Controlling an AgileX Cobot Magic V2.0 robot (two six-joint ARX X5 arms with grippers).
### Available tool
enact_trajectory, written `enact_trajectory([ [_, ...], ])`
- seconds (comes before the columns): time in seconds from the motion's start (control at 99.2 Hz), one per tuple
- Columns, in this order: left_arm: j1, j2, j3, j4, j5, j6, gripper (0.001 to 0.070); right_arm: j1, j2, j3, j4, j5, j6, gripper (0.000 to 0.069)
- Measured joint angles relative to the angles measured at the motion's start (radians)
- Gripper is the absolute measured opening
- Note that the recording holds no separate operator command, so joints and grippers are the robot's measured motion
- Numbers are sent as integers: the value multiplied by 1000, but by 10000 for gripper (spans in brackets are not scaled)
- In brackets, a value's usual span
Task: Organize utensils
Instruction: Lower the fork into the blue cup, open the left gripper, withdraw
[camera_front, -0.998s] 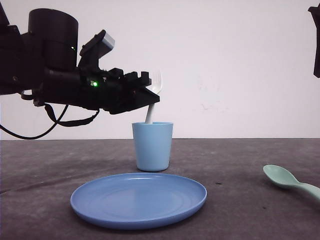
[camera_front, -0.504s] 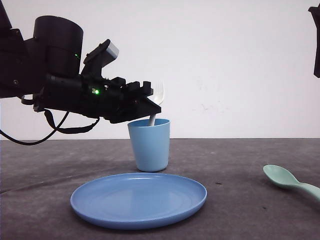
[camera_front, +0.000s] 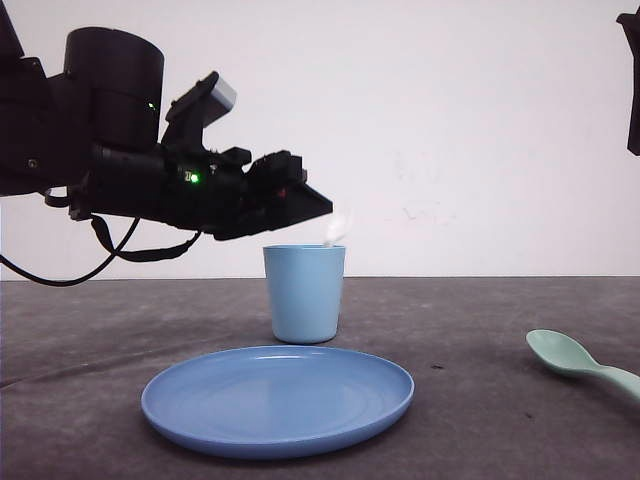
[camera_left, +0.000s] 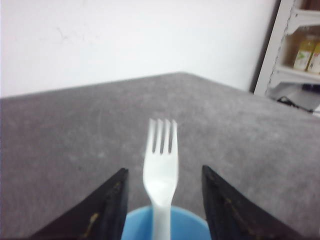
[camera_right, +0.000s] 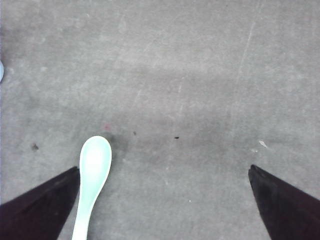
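Front view: left gripper (camera_front: 322, 205) sits just above the light blue cup (camera_front: 305, 293), fingers parted, nothing between them. White fork (camera_front: 337, 228) stands in the cup, tines up, poking above the rim on its right side; blurred here. Left wrist view confirms it: fork (camera_left: 161, 165) upright between the two spread fingers (camera_left: 107, 210), touching neither, handle down inside the cup (camera_left: 165, 224).

Step in hand, as I judge it: fork drop-off into the cup is done or finishing, release made. Fork half of the job looks complete.

Mint-green spoon (camera_front: 580, 361) lies flat on the dark table (camera_front: 480, 330), well to the right of the cup, bowl end toward the cup. Blue plate (camera_front: 277, 397) sits just in front of the cup, nothing on it.

Right wrist view: right gripper (camera_right: 165, 200) hovers over the table with jaws wide apart, spoon (camera_right: 91, 175) close to one finger, not between them centred, not touched.

Next move probably calls for: left arm clears up and away from the cup without knocking the fork; right gripper centres over the spoon handle, descends, closes, then carries it to the cup.

Writing: none readable. Bottles on a shelf (camera_left: 295, 50) have yellow labels, too blurred to read. Green LED lit on the left arm, no text.
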Motion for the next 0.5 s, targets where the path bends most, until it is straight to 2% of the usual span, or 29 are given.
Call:
enact_trajectory([
  [0.081, 1, -2, 0, 42, 0, -37, 275, 0, 0, 0, -5, 0, 0, 680],
  [0.161, 7, -23, 0, 30, 9, -76, 275, 0, 0, 0, -20, 0, 0, 680],
  [0.313, 38, -143, 0, -16, 90, -120, 275, 3, 0, 0, -35, -19, 1, 680],
  [0.393, 60, -228, 0, -85, 124, -132, 275, 15, 3, 0, -39, -47, 8, 680],
  [0.504, 97, -347, 0, -267, 130, -132, 275, 40, 26, 0, -43, -54, 27, 680],
])
